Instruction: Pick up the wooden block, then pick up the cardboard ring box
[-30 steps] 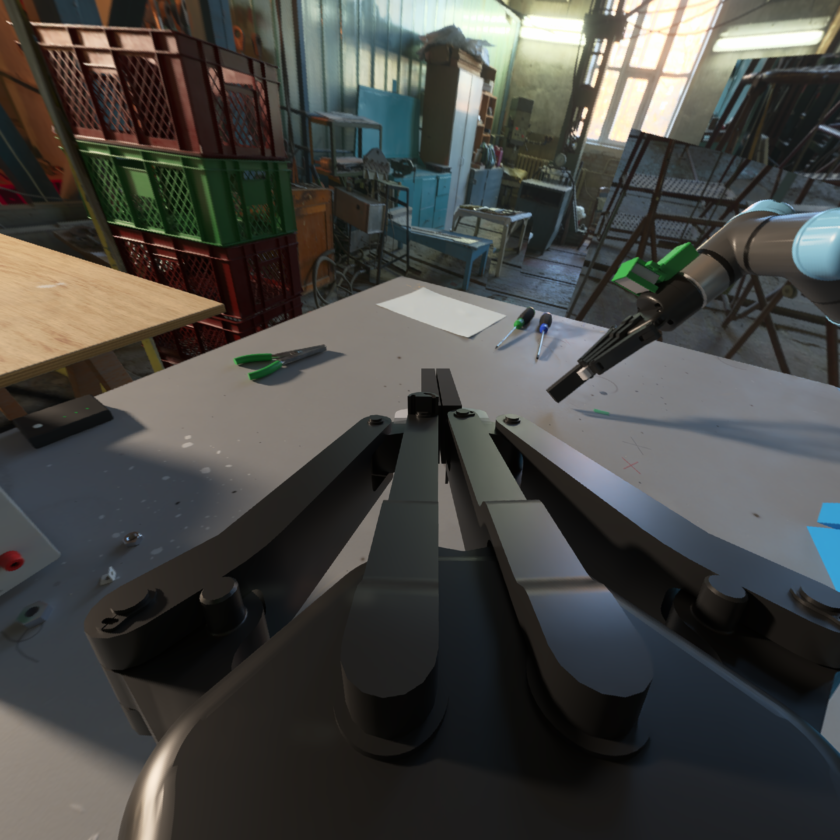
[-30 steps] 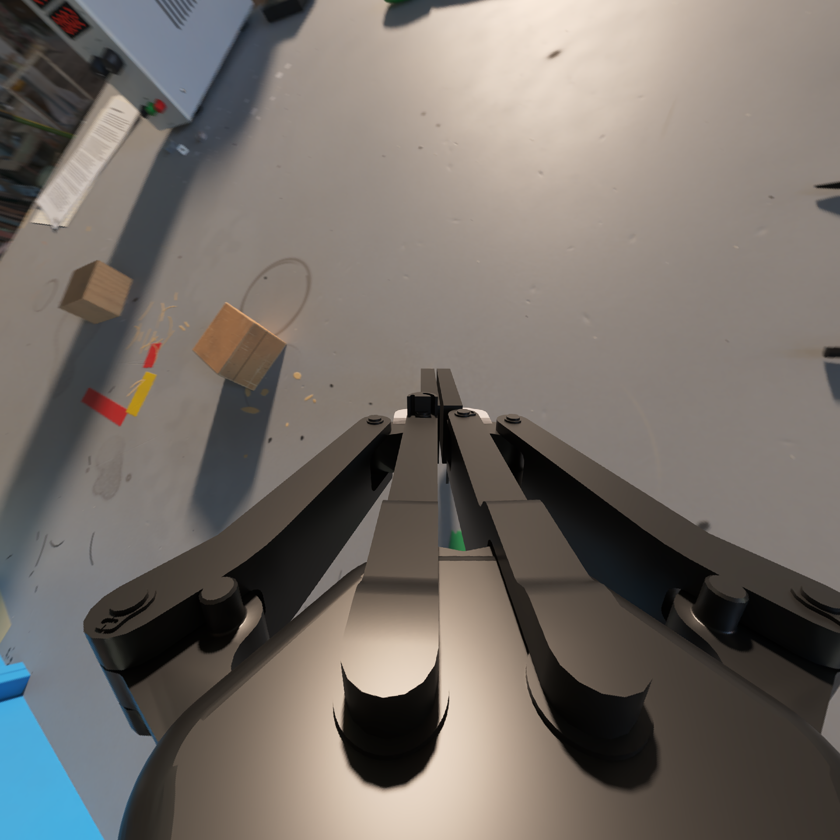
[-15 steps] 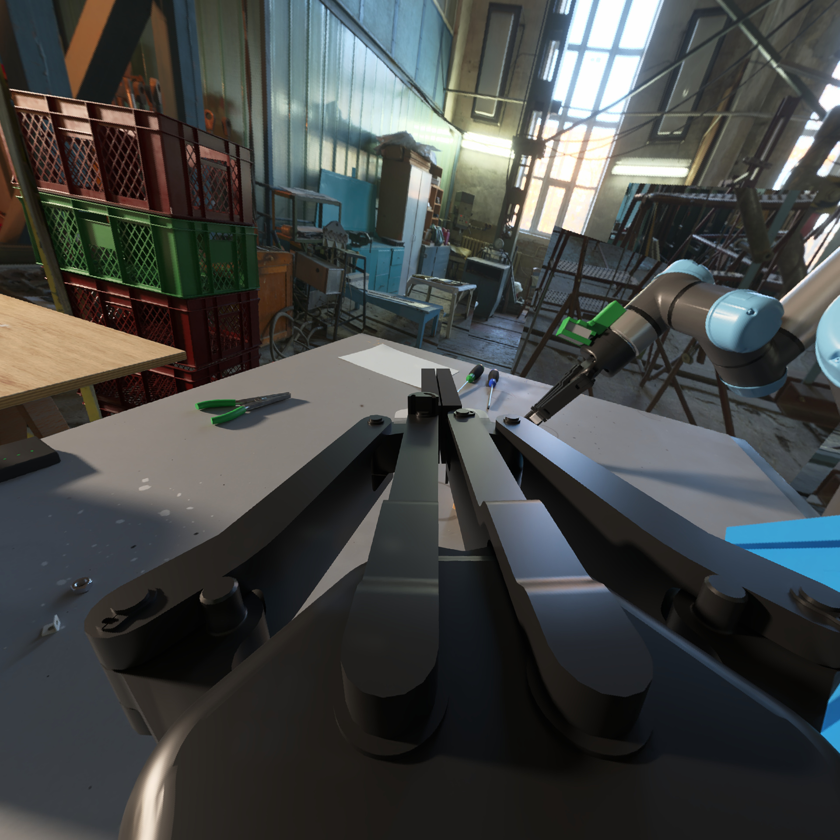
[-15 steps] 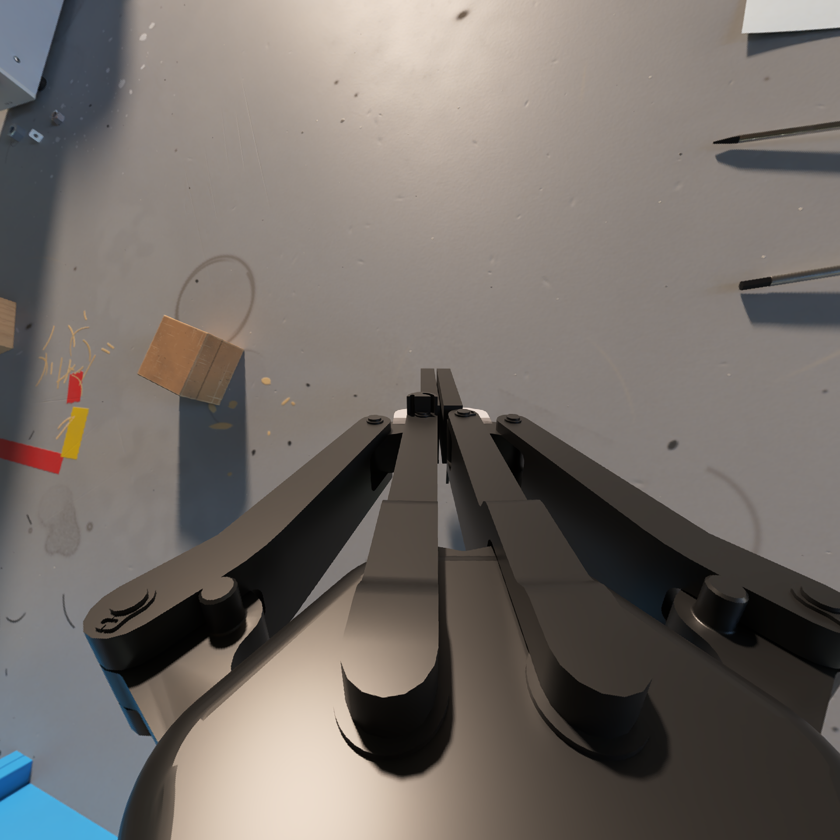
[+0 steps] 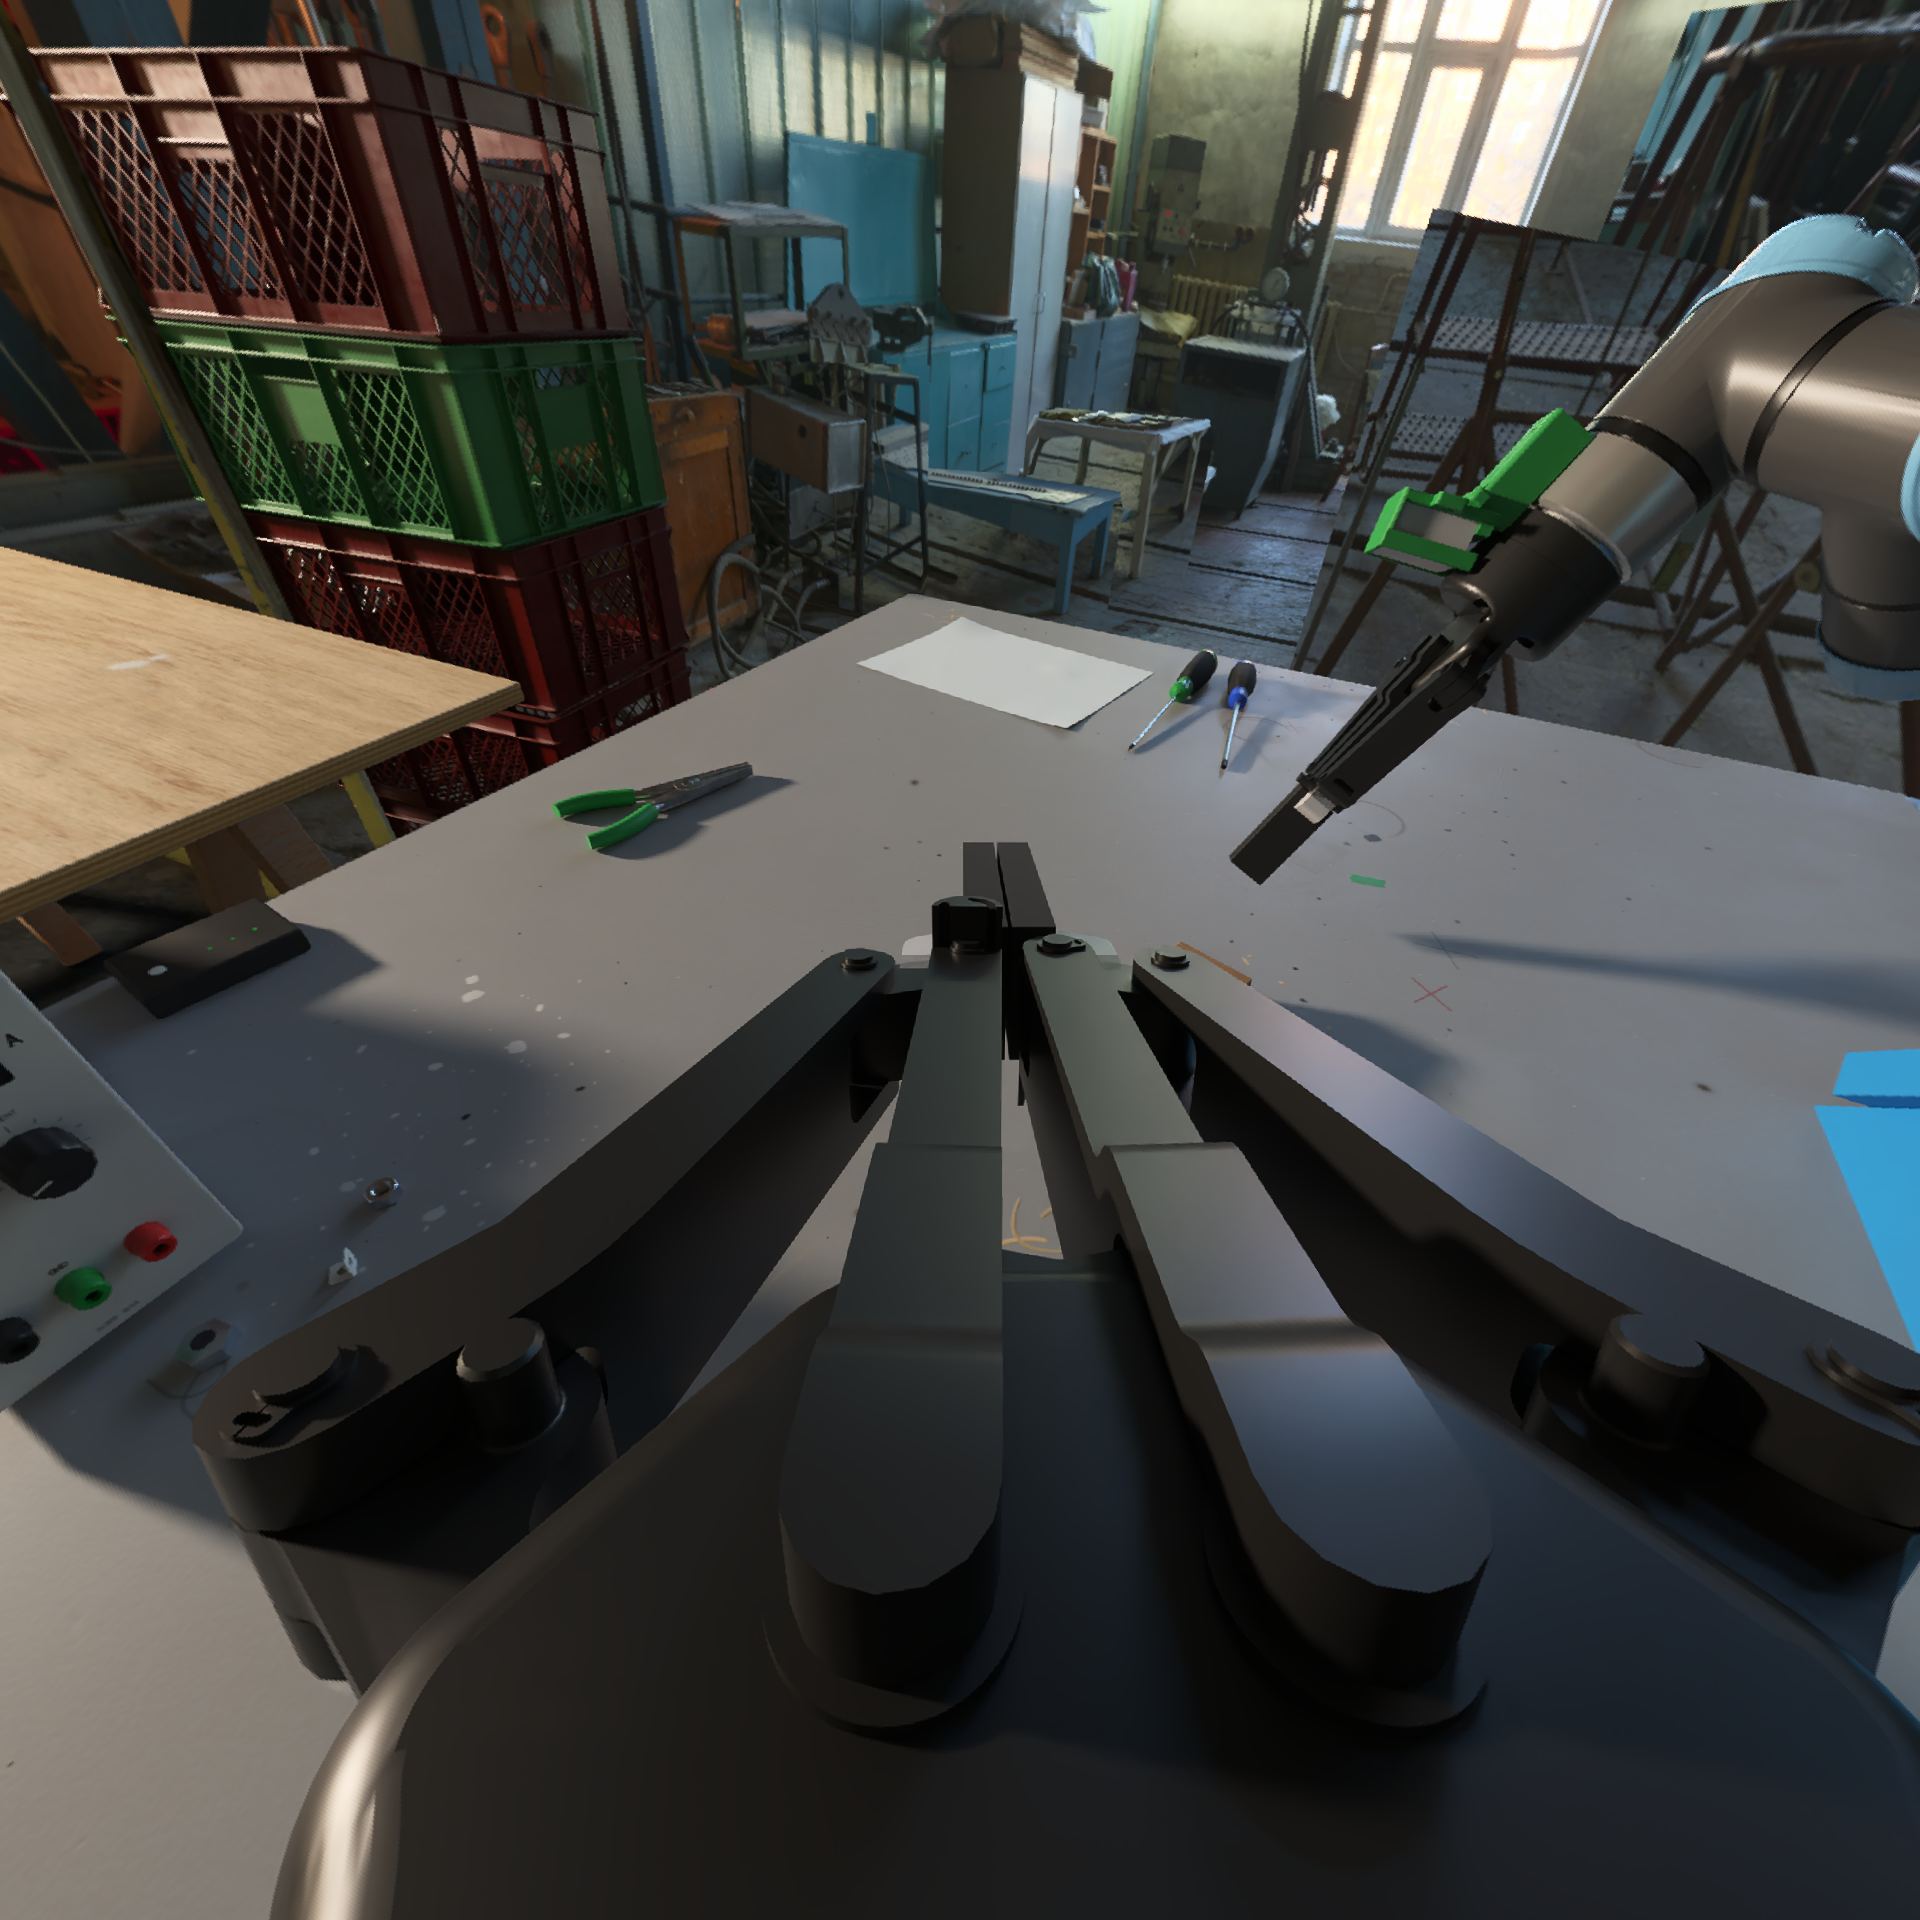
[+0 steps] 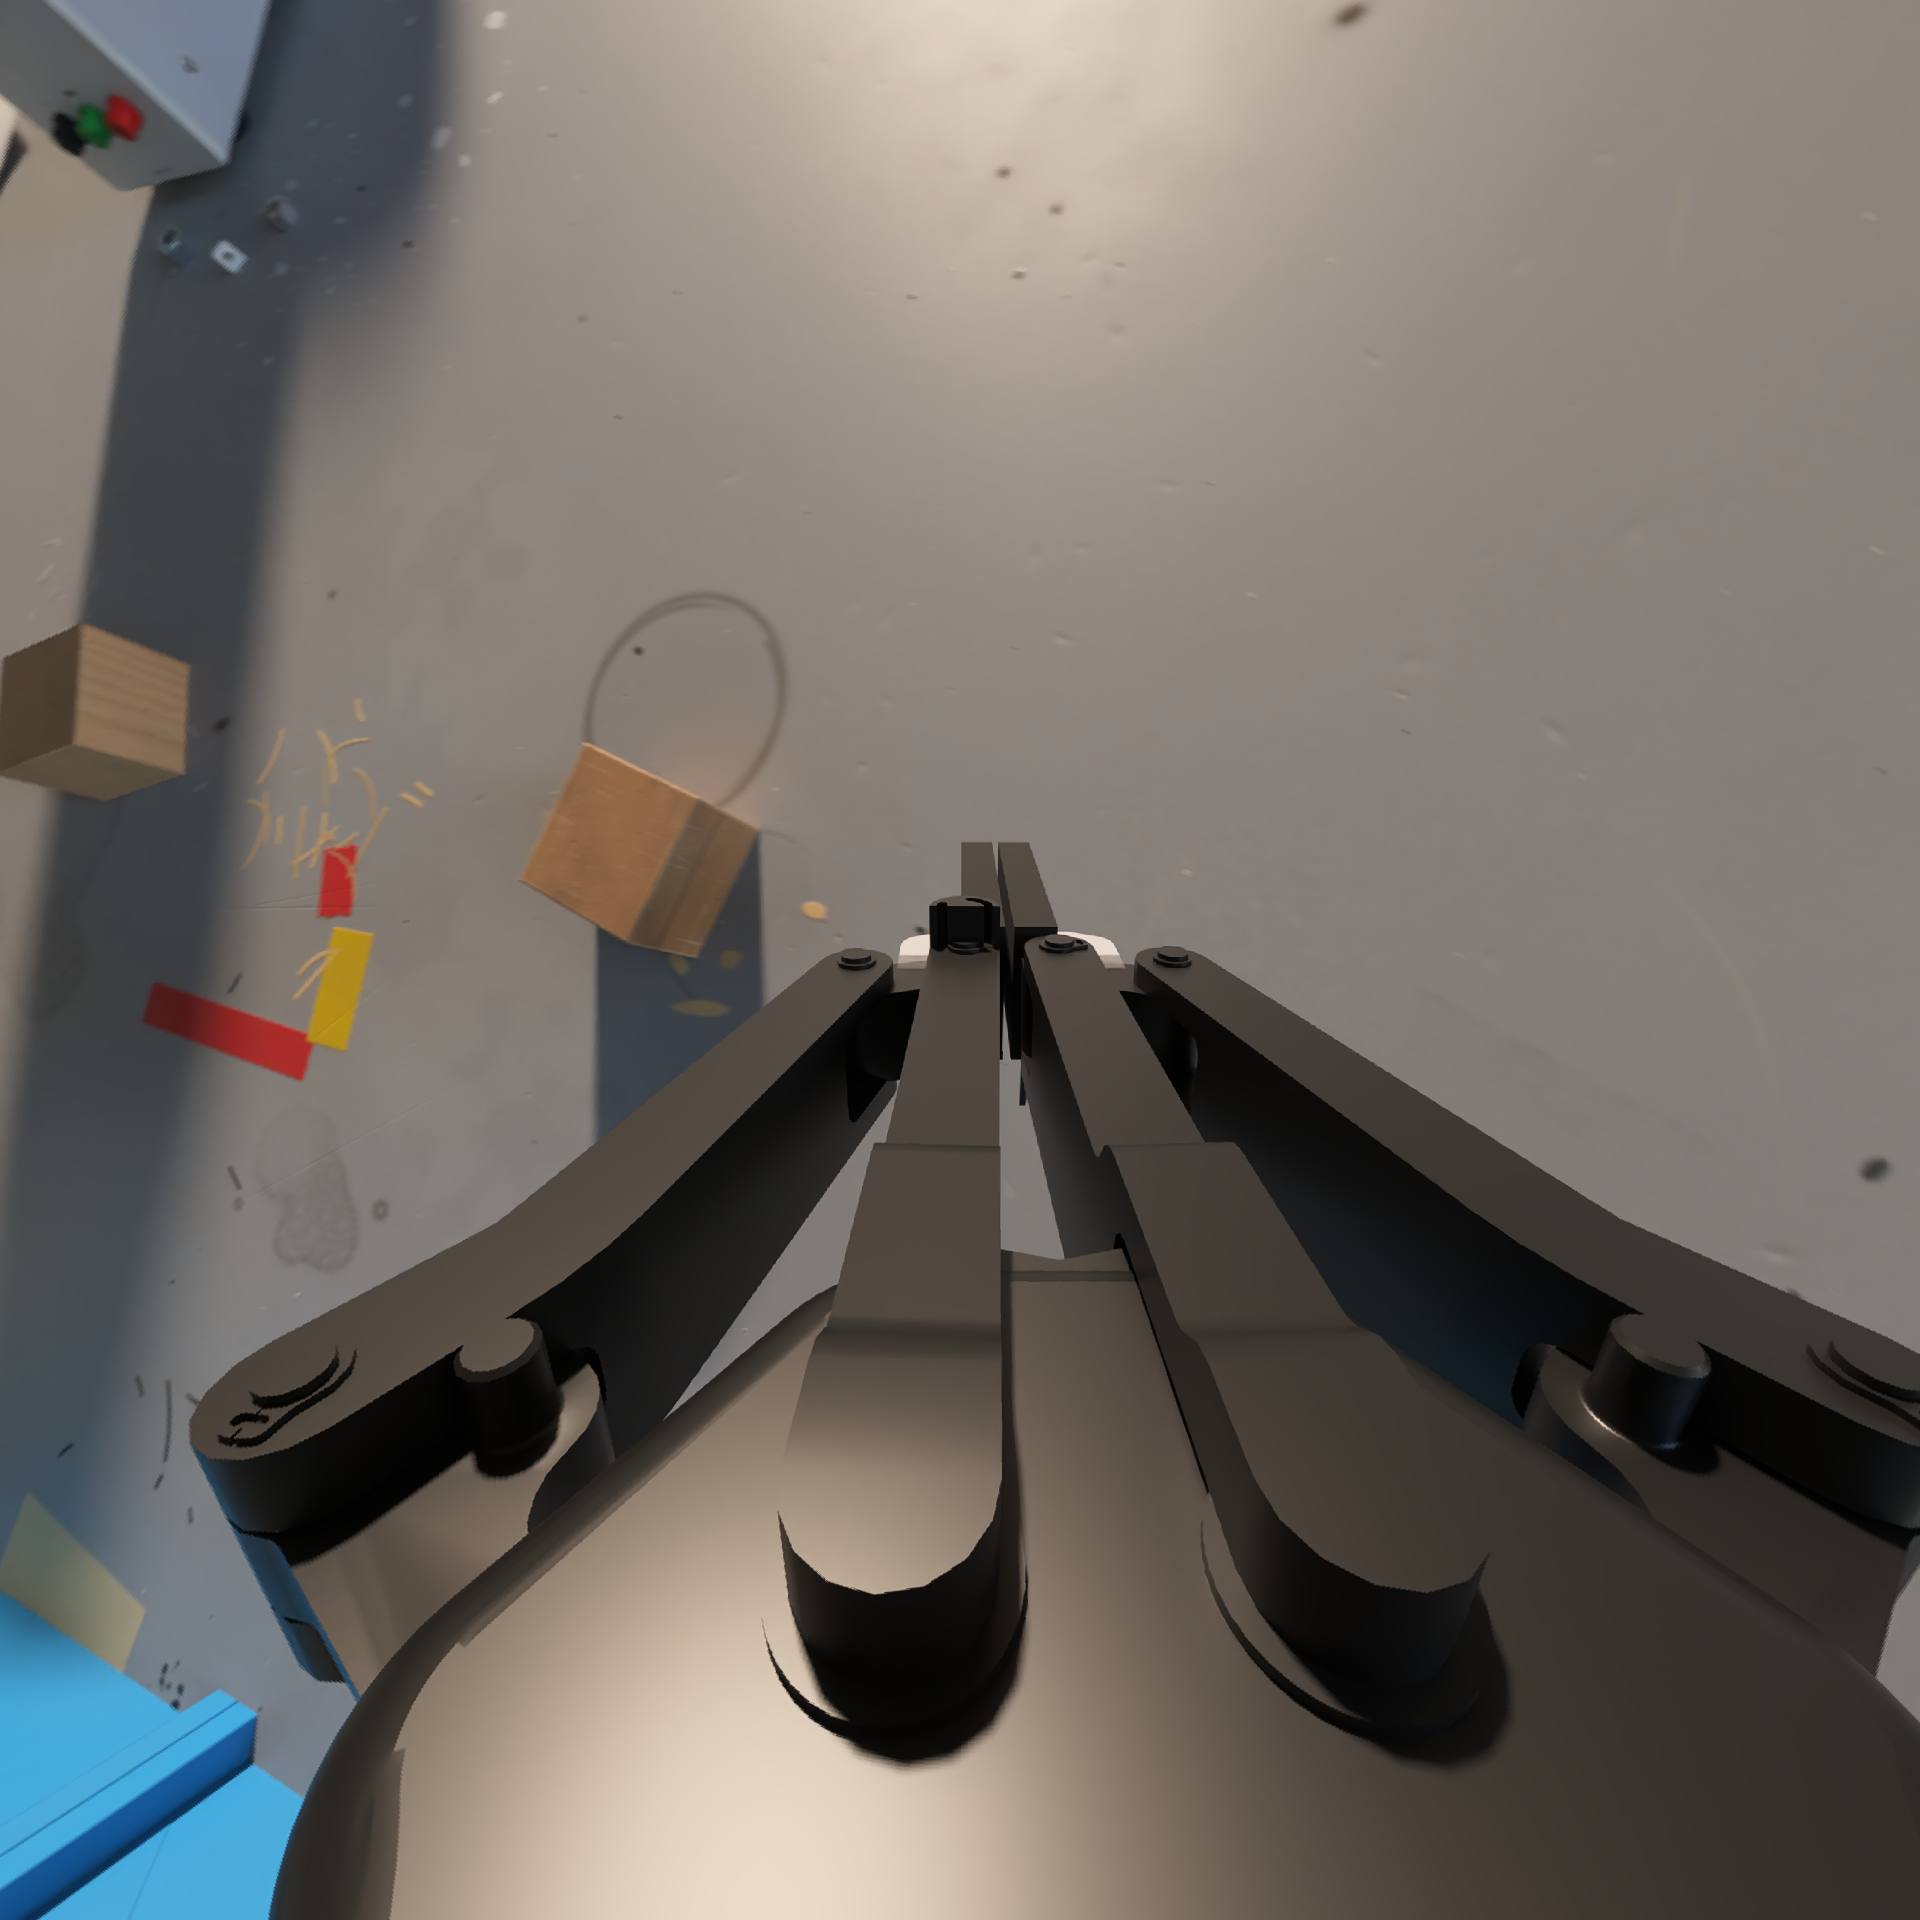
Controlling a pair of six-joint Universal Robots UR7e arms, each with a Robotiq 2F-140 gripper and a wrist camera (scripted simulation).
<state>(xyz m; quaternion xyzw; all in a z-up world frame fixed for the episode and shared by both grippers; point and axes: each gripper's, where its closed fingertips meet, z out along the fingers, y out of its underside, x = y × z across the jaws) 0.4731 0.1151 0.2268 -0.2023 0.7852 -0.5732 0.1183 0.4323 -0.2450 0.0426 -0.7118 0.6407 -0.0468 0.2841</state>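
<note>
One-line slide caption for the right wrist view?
Right gripper, fingers shut, above grey table; two tan cubes, one tilted, one at left edge.

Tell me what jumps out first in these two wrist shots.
In the right wrist view, two brown cubes sit on the grey table: one just left of the shut right gripper, another at the left edge, with red and yellow tape strips between them. In the left wrist view, the shut left gripper points over the table at green-handled pliers, two screwdrivers and stacked red and green crates.
</note>
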